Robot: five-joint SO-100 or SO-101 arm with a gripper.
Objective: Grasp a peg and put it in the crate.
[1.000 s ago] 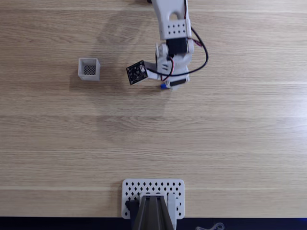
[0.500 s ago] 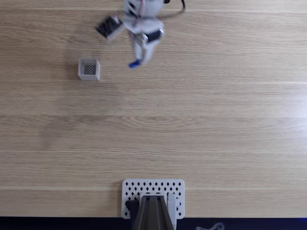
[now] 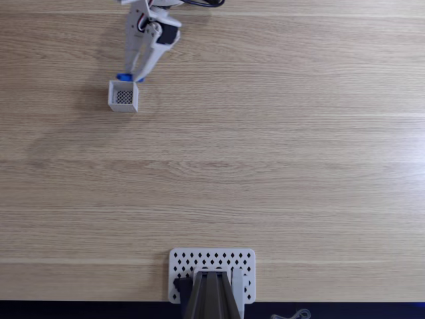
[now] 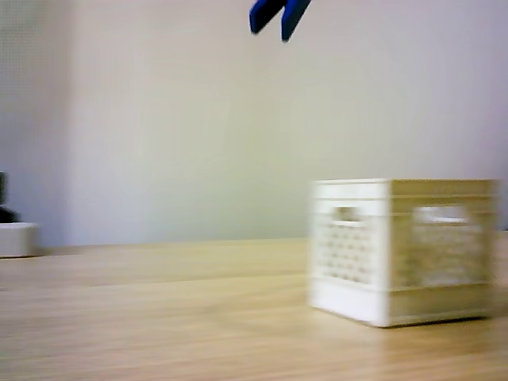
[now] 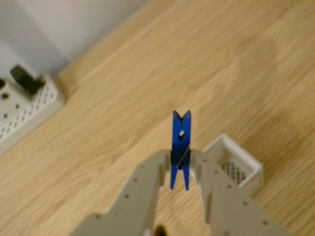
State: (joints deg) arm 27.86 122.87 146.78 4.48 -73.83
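My gripper (image 5: pixel 180 162) is shut on the blue peg (image 5: pixel 180 147), which stands upright between the two grey fingers in the wrist view. Seen from the fixed view, the gripper (image 3: pixel 135 76) hangs just beyond the far edge of the small white crate (image 3: pixel 123 96), with the peg (image 3: pixel 124 78) showing as a blue spot at the fingertips. The other view has the peg's lower end (image 4: pixel 278 16) high in the air, up and to the left of the crate (image 4: pixel 401 250). In the wrist view the crate (image 5: pixel 234 167) sits to the lower right of the peg.
A white perforated plate (image 3: pixel 212 260) holding a dark mount sits at the near table edge in the fixed view and appears at the far left in the wrist view (image 5: pixel 27 108). Bare wooden table (image 3: pixel 265 166) surrounds the crate.
The arm has swung left across the far side of the table, carrying the peg from the middle to just beyond the crate.
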